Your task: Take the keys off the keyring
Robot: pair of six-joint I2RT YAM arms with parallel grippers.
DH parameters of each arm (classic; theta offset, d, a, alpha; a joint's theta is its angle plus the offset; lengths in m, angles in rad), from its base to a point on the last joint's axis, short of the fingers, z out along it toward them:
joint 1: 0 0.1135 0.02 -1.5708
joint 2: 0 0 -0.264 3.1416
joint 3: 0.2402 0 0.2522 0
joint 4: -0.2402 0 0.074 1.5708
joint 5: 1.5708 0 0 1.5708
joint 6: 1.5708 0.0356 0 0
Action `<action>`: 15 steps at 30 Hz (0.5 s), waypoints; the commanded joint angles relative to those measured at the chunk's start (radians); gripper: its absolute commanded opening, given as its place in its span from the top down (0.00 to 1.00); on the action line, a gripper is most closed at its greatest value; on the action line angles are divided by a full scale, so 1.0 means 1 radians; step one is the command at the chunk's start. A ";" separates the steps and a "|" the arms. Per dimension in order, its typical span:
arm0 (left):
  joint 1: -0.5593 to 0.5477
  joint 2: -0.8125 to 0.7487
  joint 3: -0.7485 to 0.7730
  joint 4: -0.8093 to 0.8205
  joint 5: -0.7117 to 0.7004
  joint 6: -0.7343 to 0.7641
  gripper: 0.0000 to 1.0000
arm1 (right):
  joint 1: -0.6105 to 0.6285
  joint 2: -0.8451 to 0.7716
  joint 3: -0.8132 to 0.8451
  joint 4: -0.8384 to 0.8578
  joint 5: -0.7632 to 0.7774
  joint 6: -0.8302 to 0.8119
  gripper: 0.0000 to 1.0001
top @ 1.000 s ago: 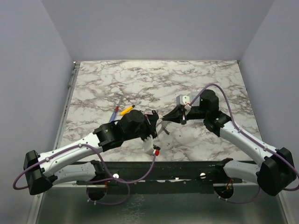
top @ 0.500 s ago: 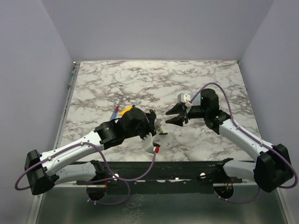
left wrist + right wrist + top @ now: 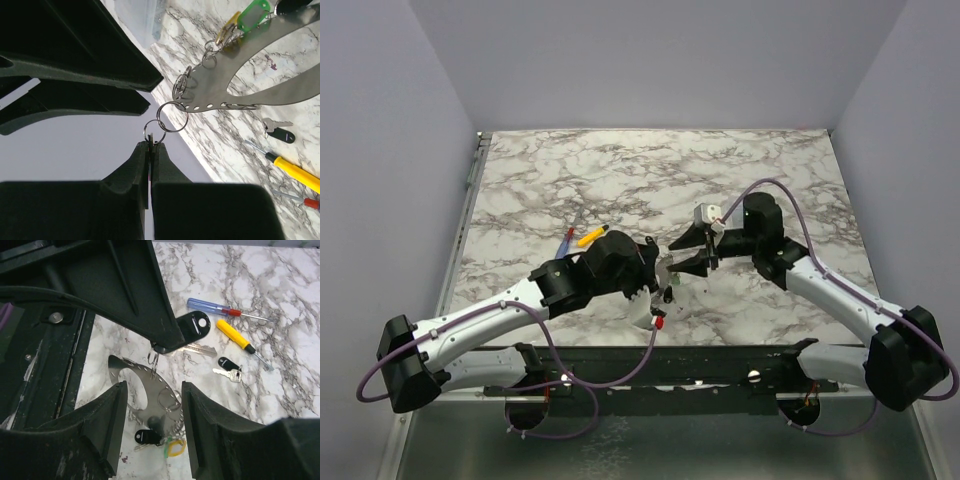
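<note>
Jaws of the left gripper (image 3: 150, 150) are pressed together on a key with a black tag. Its small ring links it to the keyring (image 3: 215, 90), a crescent steel plate strung with rings. Pinching that one key lets the bunch dangle lifted and steady for the other arm to work on. Whether its lowest keys brush the worktop (image 3: 225, 145) cannot be told.

Left of this gripper, a blue screwdriver (image 3: 207, 305) and a yellow-handled screwdriver (image 3: 295, 172) lie side by side. A loose black-headed key (image 3: 280, 134) sits just beside them. It looks to be one key already off, set well apart from the work.

At the plate's far end hang the other keys that remain on it: a green tag (image 3: 252, 15), a yellow-headed key (image 3: 229, 27) and an attached black-headed key (image 3: 145, 436). They sit clustered opposite the pinched key, where the second arm can reach them.

The right gripper (image 3: 152, 390) faces the left one closely. Its jaws stand spread and hold nothing, with the plate showing in the gap between them. It seems poised to close on the plate or a ring, so that a key can be worked off against the left arm's hold.
</note>
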 commanded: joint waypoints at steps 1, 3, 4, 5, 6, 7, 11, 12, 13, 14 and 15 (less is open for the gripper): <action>-0.011 0.006 0.038 0.034 0.026 0.015 1.00 | 0.043 0.019 -0.012 0.035 0.030 0.030 0.45; -0.016 0.006 0.037 0.035 0.025 0.015 1.00 | 0.063 0.022 -0.011 0.045 0.061 0.030 0.46; -0.018 0.007 0.037 0.035 0.026 0.013 1.00 | 0.072 0.026 -0.009 0.047 0.075 0.028 0.47; -0.020 0.007 0.037 0.036 0.026 0.012 1.00 | 0.079 0.029 -0.006 0.047 0.085 0.026 0.48; -0.023 0.007 0.036 0.037 0.024 0.012 1.00 | 0.084 0.032 -0.004 0.046 0.095 0.023 0.49; -0.024 0.007 0.035 0.037 0.024 0.012 1.00 | 0.090 0.036 -0.002 0.044 0.105 0.019 0.50; -0.030 0.007 0.035 0.040 0.020 0.006 1.00 | 0.102 0.043 -0.001 0.050 0.128 0.015 0.58; -0.033 0.006 0.036 0.041 0.020 0.002 1.00 | 0.105 0.045 0.000 0.054 0.134 0.017 0.59; -0.032 0.007 0.037 0.041 0.022 0.000 1.00 | 0.105 0.047 0.001 0.056 0.137 0.018 0.62; -0.033 0.006 0.036 0.040 0.022 -0.002 1.00 | 0.106 0.047 0.002 0.058 0.144 0.018 0.66; -0.034 0.004 0.034 0.040 0.020 -0.001 1.00 | 0.106 0.046 0.000 0.058 0.151 0.018 0.70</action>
